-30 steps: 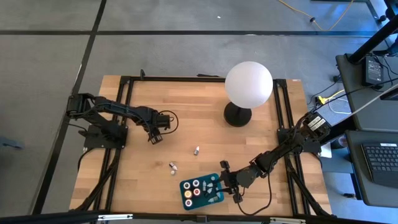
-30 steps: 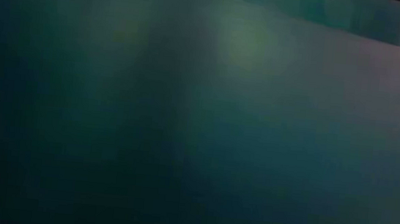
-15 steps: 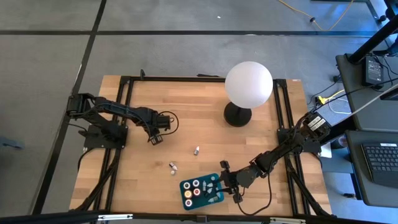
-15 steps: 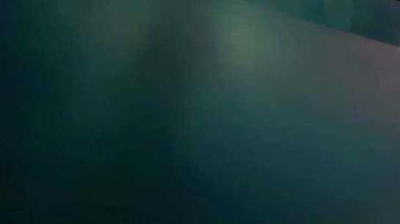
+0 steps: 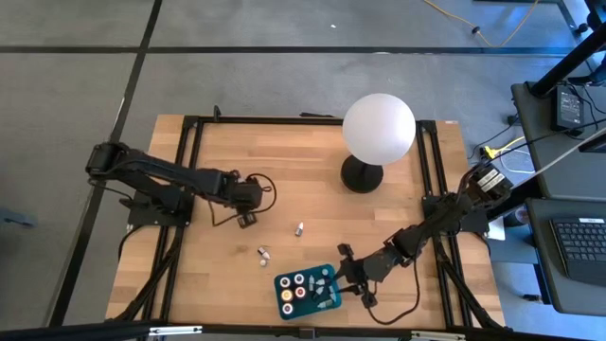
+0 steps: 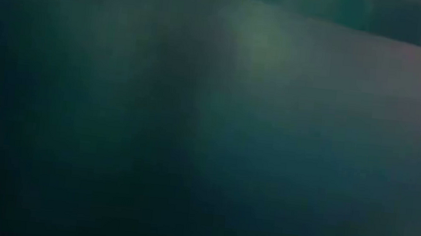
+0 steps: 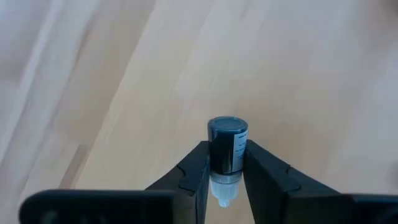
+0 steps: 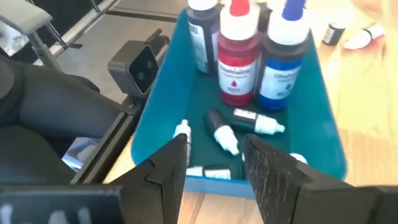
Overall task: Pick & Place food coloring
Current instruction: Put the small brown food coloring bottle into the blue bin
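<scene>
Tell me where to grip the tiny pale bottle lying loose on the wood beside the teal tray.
Take the tiny pale bottle across its body's middle, coming straight down from above. It seems to lie flat on the wooden table, clear of the teal rectangular tray, so fingers can straddle its narrow width.

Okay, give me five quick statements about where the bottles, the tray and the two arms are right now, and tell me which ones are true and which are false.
1. The left tool is shut on a dark bottle. True.
2. The right tool holds a red bottle. False: its fingers are open and empty above the teal tray; the red bottle stands in the tray.
3. Two small bottles, one nearer the lamp than the other, lie loose on the wooden table. True.
4. The white globe lamp stands inside the tray. False: it stands on the table, apart from the tray.
5. The tray holds only upright bottles. False: several lie on their sides.
</scene>
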Controlling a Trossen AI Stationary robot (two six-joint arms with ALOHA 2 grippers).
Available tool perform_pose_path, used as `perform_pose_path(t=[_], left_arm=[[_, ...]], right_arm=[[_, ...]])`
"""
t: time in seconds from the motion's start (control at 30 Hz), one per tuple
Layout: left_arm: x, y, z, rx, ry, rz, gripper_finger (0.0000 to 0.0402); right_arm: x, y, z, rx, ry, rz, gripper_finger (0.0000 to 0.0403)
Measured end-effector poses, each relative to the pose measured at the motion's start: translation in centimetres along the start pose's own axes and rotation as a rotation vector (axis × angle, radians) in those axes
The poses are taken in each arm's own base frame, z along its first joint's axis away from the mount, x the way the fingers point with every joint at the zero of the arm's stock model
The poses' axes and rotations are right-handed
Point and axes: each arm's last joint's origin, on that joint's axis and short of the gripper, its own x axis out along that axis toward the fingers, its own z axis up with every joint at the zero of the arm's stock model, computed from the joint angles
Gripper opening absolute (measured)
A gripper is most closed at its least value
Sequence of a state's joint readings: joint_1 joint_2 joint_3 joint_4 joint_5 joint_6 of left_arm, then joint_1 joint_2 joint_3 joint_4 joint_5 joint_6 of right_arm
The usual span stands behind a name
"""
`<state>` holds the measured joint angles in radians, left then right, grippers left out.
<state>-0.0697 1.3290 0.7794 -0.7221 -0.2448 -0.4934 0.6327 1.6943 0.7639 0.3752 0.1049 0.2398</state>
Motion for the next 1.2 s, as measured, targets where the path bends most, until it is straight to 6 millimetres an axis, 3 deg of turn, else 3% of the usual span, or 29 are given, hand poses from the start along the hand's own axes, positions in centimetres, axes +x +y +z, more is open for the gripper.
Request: perform_pose_path(t=[0.23, 0.5, 0.87, 1.03, 1.2], left_arm=[[-3.4, -4.2, 2.4, 0.097, -0.464, -0.288, 0.0081], [-5.7, -9.3, 4.2, 0.22, -0.928, -0.509, 0.0087], [-1.8, -15.3, 3.8, 0.377, -1.25, -0.601, 0.009], [-0.5, -16.0, 3.8, 0.354, -1.358, -0.615, 0.009], [-0.3, -15.8, 4.0, 0.355, -1.355, -0.651, 0.009]], right_arm=[[-1.0, 0.0, 0.8, -0.024, -0.015, -0.019, 0.0162], [-2.8, -0.6, 2.6, -0.206, -0.127, -0.309, 0.0162], [-2.9, -0.5, 3.3, -0.187, -0.19, -0.318, 0.0162], [-2.9, -0.5, 3.5, -0.162, -0.222, -0.314, 0.0162], [-3.1, -1.0, 4.6, -0.129, -0.318, -0.338, 0.0162]])
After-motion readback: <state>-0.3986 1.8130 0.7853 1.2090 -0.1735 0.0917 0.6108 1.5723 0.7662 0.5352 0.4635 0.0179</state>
